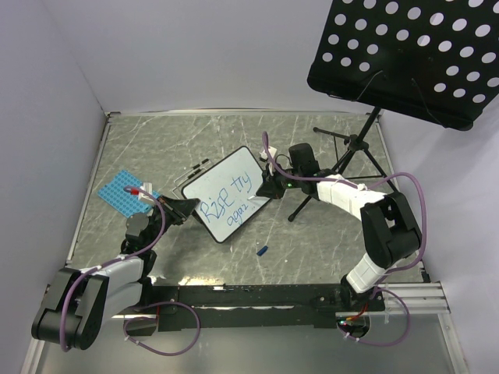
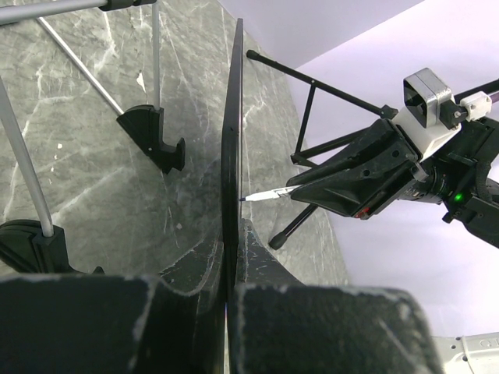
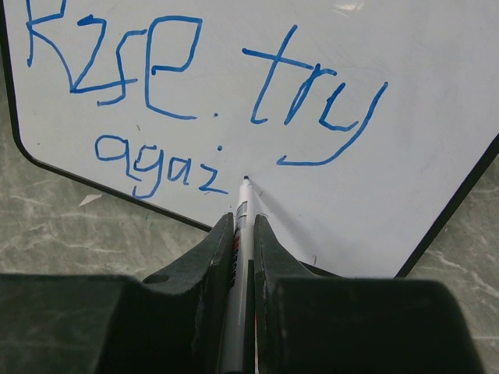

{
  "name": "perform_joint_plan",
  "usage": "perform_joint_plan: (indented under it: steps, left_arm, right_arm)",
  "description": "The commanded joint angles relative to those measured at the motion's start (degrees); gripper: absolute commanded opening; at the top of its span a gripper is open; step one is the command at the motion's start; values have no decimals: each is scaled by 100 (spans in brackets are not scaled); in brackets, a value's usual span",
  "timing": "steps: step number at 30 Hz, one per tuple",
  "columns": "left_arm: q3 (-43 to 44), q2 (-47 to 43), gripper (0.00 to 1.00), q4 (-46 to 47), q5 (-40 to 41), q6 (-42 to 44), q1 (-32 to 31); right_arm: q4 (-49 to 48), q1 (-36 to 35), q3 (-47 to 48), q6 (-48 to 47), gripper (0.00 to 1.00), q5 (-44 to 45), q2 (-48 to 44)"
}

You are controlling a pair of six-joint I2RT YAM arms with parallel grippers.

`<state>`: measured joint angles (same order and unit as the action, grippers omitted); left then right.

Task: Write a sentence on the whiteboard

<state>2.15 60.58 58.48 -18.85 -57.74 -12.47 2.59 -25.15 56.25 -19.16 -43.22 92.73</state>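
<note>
Slippage is the chief risk: the sentence [image 3: 195, 101] reads "Rise try agai", one letter short, and too firm a push from the marker [image 3: 242, 206] could swing the whiteboard [image 1: 230, 195], propped mid-way on the surface [image 1: 327, 249] between the arms. The left end effector [image 1: 183, 209] is clenched on the board's edge. The right end effector [image 1: 273, 187] grasps the marker, its tip at the board beside "agai".

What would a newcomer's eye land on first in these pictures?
The whiteboard mid-table, with blue handwriting reading "Rise try" above an unfinished "agai". The right gripper holds a marker tip at the board just after it, while the left gripper clamps the board's edge. A black perforated music stand looms at top right.
</note>
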Motion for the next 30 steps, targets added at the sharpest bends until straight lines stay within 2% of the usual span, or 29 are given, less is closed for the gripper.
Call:
perform_joint_plan:
  steps: [1,30]
  left_arm:
    - [-391,-81,1,463,-128,25,-45]
    - [-417,-222,1,322,-48,78,-45]
  right_arm:
    - [-13,-52,-26,-123,0,-160,-44]
    - [49,-69,-264,-62,0,-336,-202]
